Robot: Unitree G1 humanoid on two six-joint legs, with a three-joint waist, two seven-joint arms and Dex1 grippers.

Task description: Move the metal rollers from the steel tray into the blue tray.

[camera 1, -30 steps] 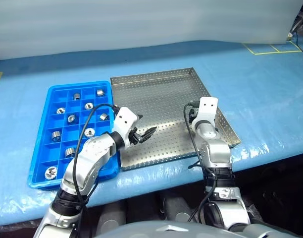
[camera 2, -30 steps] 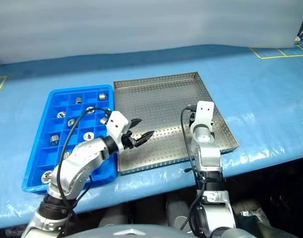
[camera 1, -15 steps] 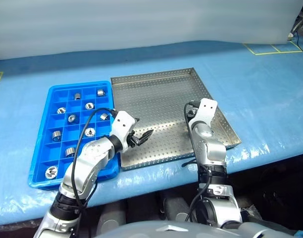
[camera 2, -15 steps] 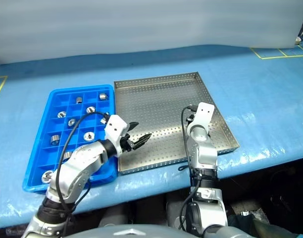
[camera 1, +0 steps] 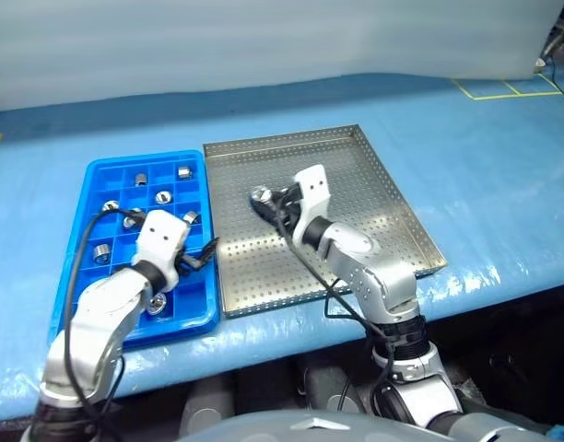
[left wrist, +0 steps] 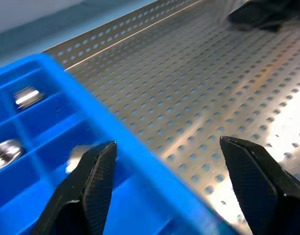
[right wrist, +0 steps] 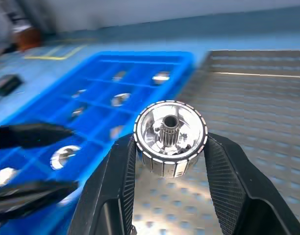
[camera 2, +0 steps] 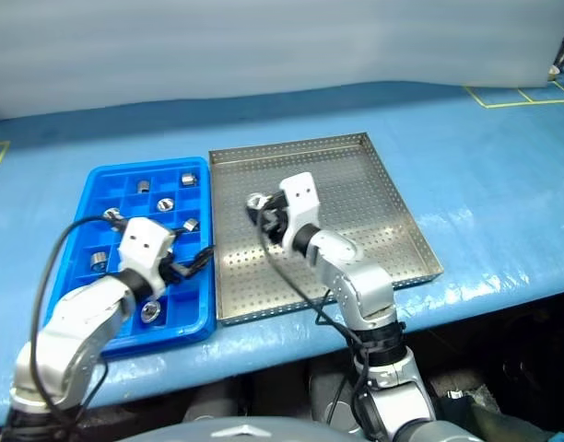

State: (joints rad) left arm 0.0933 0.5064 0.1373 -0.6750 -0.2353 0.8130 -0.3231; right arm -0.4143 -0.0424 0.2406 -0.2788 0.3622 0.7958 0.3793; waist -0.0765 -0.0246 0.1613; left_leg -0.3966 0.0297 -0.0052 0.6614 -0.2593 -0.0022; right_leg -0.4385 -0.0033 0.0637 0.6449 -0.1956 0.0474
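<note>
My right gripper [right wrist: 169,147] is shut on a metal roller [right wrist: 169,137], a shiny ribbed cylinder with a central hole. It holds the roller above the left part of the steel tray [camera 1: 356,175], near the blue tray [camera 1: 144,157]. In the head view the held roller [camera 1: 260,194] shows at the fingertips. Several more rollers [camera 1: 164,196] lie in the blue tray's compartments. My left gripper [left wrist: 167,142] is open with nothing in it, over the blue tray's right rim where it meets the steel tray.
Both trays sit side by side on a pale blue table cover [camera 1: 485,138], the blue one to the left. The table's front edge runs just below the trays. Yellow tape marks [camera 1: 503,88] lie at the far right.
My right arm swung left and up across the steel tray, its fingers now showing a roller. My left gripper drew left, from over the steel tray to the blue tray's right rim.
</note>
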